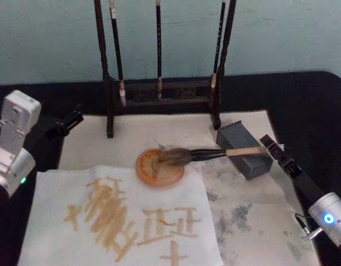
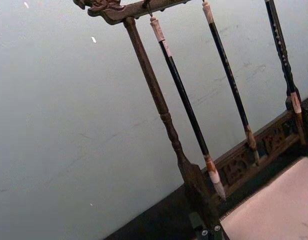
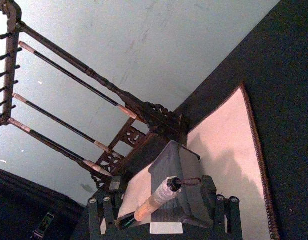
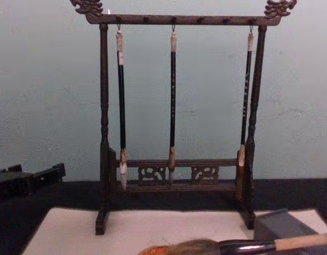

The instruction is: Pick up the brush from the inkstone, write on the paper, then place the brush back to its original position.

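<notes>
I read this as the hand-off at the brush's resting spot. The right gripper (image 1: 278, 156) comes in from 4 o'clock, and in the right wrist view its jaws are spread wide on either side of the handle's capped end, touching nothing. The brush (image 1: 215, 153) lies flat. Its bristle head is in the round orange inkstone (image 1: 144, 173) at the middle of the table, and its handle runs toward 3 o'clock across the top of the grey block (image 1: 253, 163).

The paper (image 1: 54, 194) at 7 o'clock already carries tan strokes, but I judge the new writing yet to start and the brush about to be picked up. I can't rule out a release, though.

If I'm letting go, I'd keep the jaws wide and back out along the handle's line toward 4 o'clock, clear of the white cap, so the brush doesn't roll off the block. If I'm picking, I'd close squarely on the tan handle and lift straight up past the dish rim.

The inkstone holds only the bushy bristle head. The wooden rack (image 4: 174, 19) at 12 o'clock holds 3 thin brushes (image 4: 172, 106), hanging tips down.

The left gripper (image 1: 73, 119) is parked at 9 o'clock, and its jaws are open.
</notes>
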Available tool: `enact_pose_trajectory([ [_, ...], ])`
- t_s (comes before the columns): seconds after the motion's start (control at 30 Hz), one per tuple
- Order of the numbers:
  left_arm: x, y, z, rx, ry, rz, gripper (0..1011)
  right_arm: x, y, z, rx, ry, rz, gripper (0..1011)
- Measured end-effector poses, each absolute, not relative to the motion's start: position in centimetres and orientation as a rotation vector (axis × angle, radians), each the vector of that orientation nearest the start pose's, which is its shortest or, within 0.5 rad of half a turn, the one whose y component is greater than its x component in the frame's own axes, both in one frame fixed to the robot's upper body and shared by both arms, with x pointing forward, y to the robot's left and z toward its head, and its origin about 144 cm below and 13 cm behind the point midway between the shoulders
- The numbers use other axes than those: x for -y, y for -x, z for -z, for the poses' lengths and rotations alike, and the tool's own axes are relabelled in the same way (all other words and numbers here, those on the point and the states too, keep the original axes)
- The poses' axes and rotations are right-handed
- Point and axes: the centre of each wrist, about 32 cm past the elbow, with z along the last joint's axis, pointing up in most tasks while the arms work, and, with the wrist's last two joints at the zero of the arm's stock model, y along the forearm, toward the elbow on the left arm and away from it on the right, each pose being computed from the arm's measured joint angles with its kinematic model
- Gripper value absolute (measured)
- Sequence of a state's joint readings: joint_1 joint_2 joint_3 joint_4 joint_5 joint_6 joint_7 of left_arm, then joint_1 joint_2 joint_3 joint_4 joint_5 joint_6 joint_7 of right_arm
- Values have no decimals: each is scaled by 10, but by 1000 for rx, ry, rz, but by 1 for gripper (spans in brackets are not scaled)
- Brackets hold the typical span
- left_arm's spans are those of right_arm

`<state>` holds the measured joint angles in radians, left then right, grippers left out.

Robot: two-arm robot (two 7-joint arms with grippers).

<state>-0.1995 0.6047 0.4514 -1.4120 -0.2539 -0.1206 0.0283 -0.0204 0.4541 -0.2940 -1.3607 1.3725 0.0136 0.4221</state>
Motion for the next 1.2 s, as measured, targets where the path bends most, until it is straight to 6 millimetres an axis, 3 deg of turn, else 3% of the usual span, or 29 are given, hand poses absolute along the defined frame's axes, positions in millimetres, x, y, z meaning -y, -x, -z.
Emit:
enact_pose_trajectory([
  [0.47, -310, -489, -1140, 285, -304, -1248, 1002, 304, -429, -1066, -858, -549, 1046, 970],
  [0.67, -310, -489, -1140, 285, -304, -1248, 1000, 304, -429, -1066, -858, -549, 1047, 814],
  [0.77, -310, -489, -1140, 285, -304, -1248, 1002, 304, -429, -1066, -857, -549, 1047, 679],
  [0.9, -310, -489, -1140, 285, -305, -1248, 1002, 304, -428, -1066, -857, -549, 1048, 598],
  [1.0, -310, -489, -1140, 285, -304, -1248, 1002, 304, -428, -1066, -857, -550, 1048, 501],
  [1.03, -310, -489, -1140, 285, -304, -1248, 1002, 304, -428, -1066, -857, -550, 1048, 425],
  [1.2, -310, -489, -1140, 285, -304, -1248, 1002, 304, -428, -1066, -857, -550, 1048, 282],
])
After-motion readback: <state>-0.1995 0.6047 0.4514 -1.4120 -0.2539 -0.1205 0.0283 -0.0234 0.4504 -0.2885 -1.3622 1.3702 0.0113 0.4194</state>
